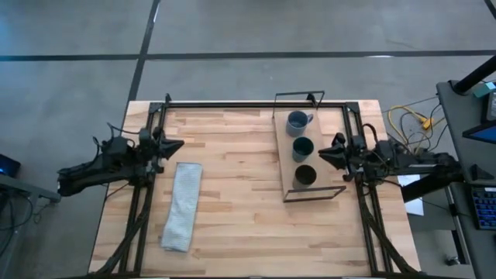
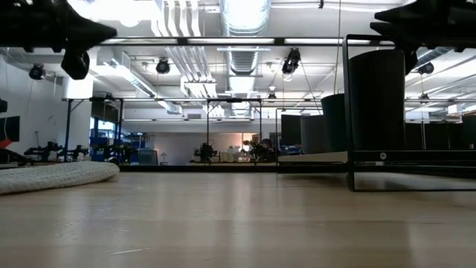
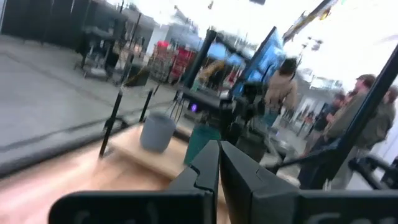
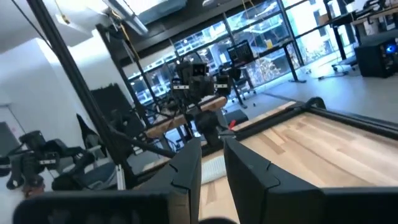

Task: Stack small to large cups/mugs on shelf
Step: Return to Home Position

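The shelf (image 1: 288, 159), a light-wood board with black wire ends, lies on the right half of the table. Three cups stand on it in a row, each on its own base: a blue-grey mug (image 1: 297, 122) farthest, a dark green cup (image 1: 302, 147) in the middle, a dark brown-black cup (image 1: 305, 176) nearest. My right gripper (image 1: 322, 153) hovers just right of the shelf, pointing level at the green cup, with a narrow empty gap between its fingers (image 4: 186, 165). My left gripper (image 1: 180, 145) hovers at the table's left, shut and empty, pointing level toward the shelf.
A long grey folded cloth (image 1: 182, 205) lies on the table's left half, in front of my left gripper. Black frame rails (image 1: 256, 104) run along the table's far, left and right edges. People (image 3: 367, 118) stand in the room beyond the table.
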You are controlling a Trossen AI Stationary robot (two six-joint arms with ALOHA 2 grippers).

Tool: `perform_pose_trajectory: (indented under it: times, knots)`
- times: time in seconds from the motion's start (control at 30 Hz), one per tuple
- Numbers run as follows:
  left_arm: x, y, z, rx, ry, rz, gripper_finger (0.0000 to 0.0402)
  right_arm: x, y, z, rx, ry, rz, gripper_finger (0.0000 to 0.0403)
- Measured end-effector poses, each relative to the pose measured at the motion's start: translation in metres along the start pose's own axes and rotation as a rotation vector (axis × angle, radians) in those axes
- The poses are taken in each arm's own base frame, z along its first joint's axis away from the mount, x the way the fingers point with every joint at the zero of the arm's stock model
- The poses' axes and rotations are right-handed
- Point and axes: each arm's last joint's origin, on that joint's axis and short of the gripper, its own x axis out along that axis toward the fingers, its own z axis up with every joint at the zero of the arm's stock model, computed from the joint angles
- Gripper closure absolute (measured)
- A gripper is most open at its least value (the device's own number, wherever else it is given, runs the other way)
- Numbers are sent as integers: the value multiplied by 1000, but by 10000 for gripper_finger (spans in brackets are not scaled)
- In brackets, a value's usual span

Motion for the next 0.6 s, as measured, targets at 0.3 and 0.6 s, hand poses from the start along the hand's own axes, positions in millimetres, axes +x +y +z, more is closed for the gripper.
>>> perform_pose_trajectory:
  times: [0.3,0.6]
  knots:
    - [5,7,-19,2,55,21,402,-4,-13,-26,51,14,-64,337]
    - [8,15,-39,7,121,48,402,-4,-19,-39,54,11,-66,337]
